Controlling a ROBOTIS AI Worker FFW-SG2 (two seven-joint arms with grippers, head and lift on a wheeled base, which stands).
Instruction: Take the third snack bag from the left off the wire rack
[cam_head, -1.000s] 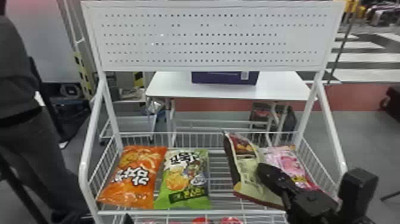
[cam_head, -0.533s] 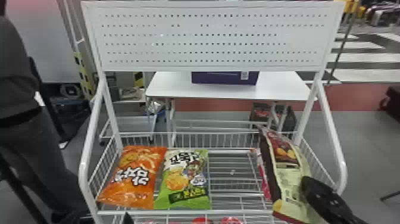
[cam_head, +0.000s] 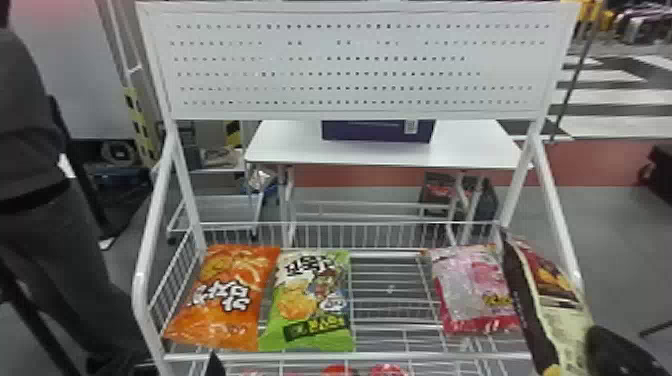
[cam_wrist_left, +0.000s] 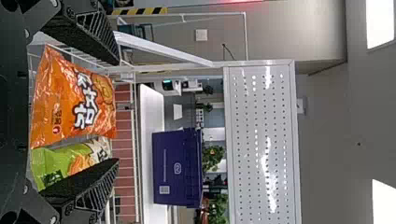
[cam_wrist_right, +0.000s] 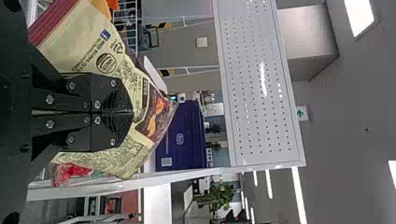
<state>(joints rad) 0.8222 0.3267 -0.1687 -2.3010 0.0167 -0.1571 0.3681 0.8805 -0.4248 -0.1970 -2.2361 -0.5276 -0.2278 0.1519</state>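
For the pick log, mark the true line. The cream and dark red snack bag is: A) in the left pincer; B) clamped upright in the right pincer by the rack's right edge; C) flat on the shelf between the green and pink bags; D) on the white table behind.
B: the right pincer grips the cream and dark red snack bag upright at the white wire rack's right side, right of the pink snack bag.

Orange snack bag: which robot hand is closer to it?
Left. The left gripper sits just in front of the orange snack bag, fingers open. The right gripper is at the opposite end of the wire rack, shut on the cream-and-brown bag.
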